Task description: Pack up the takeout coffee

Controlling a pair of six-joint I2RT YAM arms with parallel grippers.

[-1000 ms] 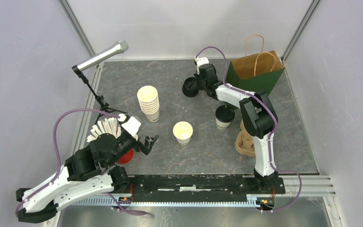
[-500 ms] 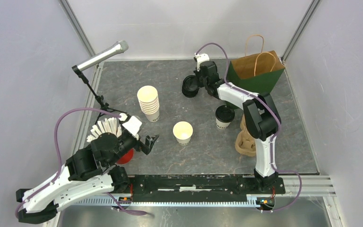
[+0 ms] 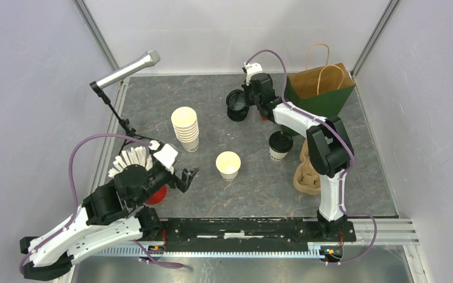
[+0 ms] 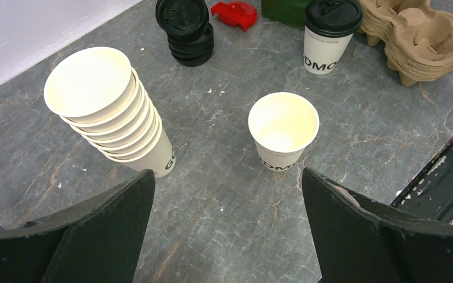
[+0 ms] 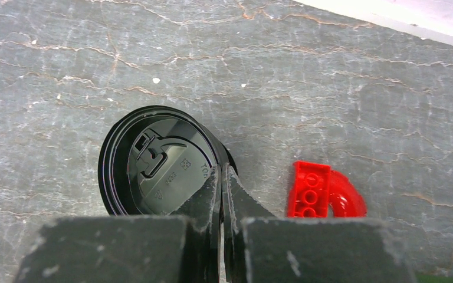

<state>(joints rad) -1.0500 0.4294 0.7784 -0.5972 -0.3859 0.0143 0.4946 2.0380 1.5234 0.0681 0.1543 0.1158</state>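
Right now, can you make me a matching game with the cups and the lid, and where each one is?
1 lidded cup
2 lidless cup
3 cup stack
4 black lid

A pinched by the right gripper
B beside the cardboard carriers
C standing alone, top open
D nested together, leaning

Pairs: 1-B, 2-C, 3-D, 4-A

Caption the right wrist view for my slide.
Right gripper shut on the rim of a round black plastic lid, curved red plastic piece nearby.
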